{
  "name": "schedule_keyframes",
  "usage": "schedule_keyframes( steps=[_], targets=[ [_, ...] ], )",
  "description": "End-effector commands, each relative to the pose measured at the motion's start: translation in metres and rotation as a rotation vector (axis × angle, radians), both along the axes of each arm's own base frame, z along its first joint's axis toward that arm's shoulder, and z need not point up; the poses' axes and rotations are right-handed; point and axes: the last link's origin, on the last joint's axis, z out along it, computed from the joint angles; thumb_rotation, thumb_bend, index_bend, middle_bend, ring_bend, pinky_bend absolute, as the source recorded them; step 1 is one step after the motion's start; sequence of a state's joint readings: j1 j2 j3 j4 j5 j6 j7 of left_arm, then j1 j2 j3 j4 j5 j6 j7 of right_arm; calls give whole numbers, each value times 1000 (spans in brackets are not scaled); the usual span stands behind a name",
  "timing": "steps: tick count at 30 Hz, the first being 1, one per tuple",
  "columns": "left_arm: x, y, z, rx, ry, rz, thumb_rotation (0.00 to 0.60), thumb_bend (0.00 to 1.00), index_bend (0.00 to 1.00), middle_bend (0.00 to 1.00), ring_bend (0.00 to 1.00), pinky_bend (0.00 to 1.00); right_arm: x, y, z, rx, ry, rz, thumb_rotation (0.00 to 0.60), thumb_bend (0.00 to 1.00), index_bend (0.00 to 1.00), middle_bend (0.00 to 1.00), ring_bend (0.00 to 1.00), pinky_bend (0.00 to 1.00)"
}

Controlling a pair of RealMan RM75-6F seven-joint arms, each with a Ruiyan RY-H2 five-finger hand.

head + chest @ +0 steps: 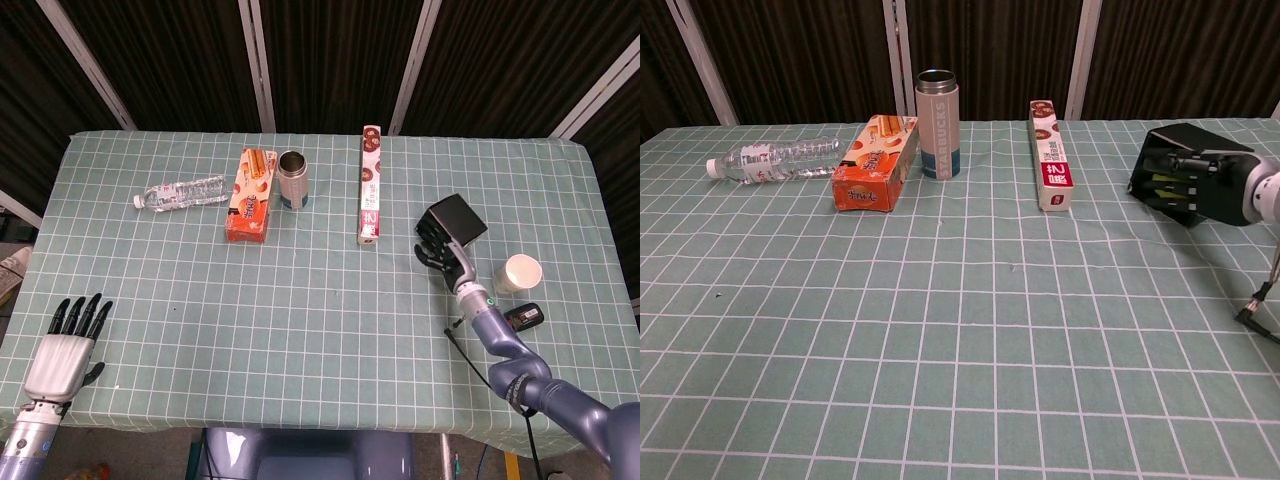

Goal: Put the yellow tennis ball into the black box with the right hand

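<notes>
The black box (458,216) lies on its side at the right of the table, its mouth turned toward the table's middle. My right hand (440,250) is at that mouth with its fingers reaching in. In the chest view, yellow slivers of the tennis ball (1161,187) show between the fingers of the right hand (1210,190), right against the black box (1200,143). The hand holds the ball; the head view hides it. My left hand (65,345) rests at the near left corner, fingers apart and holding nothing.
A water bottle (180,192), an orange snack box (250,196), a steel tumbler (292,178) and a long narrow carton (371,185) lie across the back. A white cup (518,274) and a small red-and-black object (520,318) sit right of the arm.
</notes>
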State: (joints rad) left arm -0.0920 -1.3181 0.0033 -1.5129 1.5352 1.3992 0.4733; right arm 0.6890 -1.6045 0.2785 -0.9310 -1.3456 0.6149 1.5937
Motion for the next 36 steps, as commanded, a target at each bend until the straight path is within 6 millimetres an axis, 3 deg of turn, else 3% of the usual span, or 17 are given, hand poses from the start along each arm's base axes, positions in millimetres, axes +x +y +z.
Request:
schedule_keyframes(
  steps=[1,9,18,23,25,28,29,30,36],
  targets=[
    [0,0,0,0,1,0,600,153,0,0,0,40,-9,-3,1,-15,107,41,600,510,0,9,0,0],
    [2,-1,-3,-16,3,-1,600,153,0,0,0,40,-18,6,10,-42,149,77,600,511,0,15,0,0],
    [6,-5,-1,-17,-3,-18,600,154,0,0,0,40,-6,42,11,12,110,148,600,511,0,14,0,0],
    [10,-12,3,-14,-17,-46,600,154,0,0,0,40,7,88,20,36,107,261,600,510,0,14,0,0],
    [13,-16,6,-11,-28,-63,600,153,0,0,0,40,9,115,32,-6,159,345,600,510,0,14,0,0],
    [15,-22,11,-9,-45,-87,600,153,0,0,0,40,-1,148,57,-180,378,468,600,510,0,14,0,0],
    [15,-27,13,-10,-54,-94,600,153,0,0,0,40,-17,170,82,-335,629,534,600,510,0,14,0,0],
    [15,-30,16,-12,-60,-99,600,153,0,0,0,40,-23,193,92,-435,786,550,600,510,0,14,0,0],
    [15,-36,20,-14,-72,-110,600,154,0,0,0,40,-48,248,112,-470,1218,529,600,503,0,6,0,0]
  ],
)
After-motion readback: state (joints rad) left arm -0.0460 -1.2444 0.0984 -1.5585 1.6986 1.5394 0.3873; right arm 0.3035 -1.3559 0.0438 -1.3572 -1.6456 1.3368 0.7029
